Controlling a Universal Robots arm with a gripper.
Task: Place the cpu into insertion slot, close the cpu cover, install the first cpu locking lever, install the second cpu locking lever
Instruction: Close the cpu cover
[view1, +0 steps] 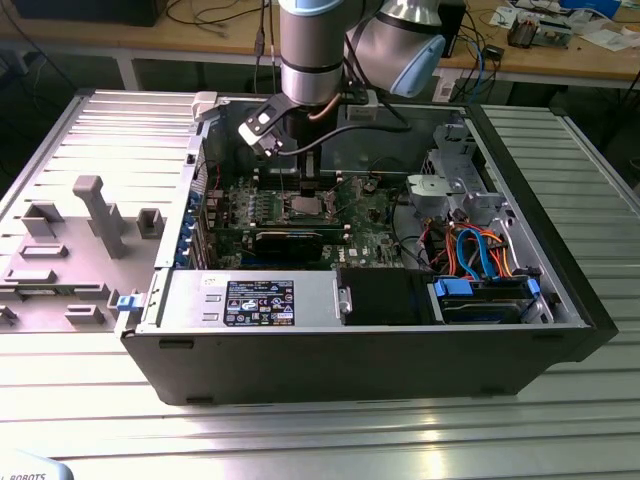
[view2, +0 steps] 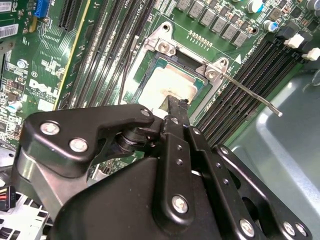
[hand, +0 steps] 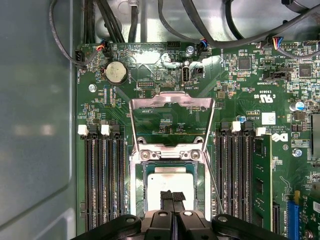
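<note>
Inside the open computer case (view1: 350, 360) on the desk (view1: 300, 440), the gripper (hand: 172, 196), fingers pressed together on nothing, hovers directly above the cpu (hand: 170, 176), seated in the insertion slot (hand: 139, 190). The cpu cover (hand: 171, 101) stands open just beyond, toward the coin battery (hand: 115, 72).

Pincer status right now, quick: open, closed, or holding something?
Pincer: closed, gripping nothing; its tips sit together over the chip.
</note>
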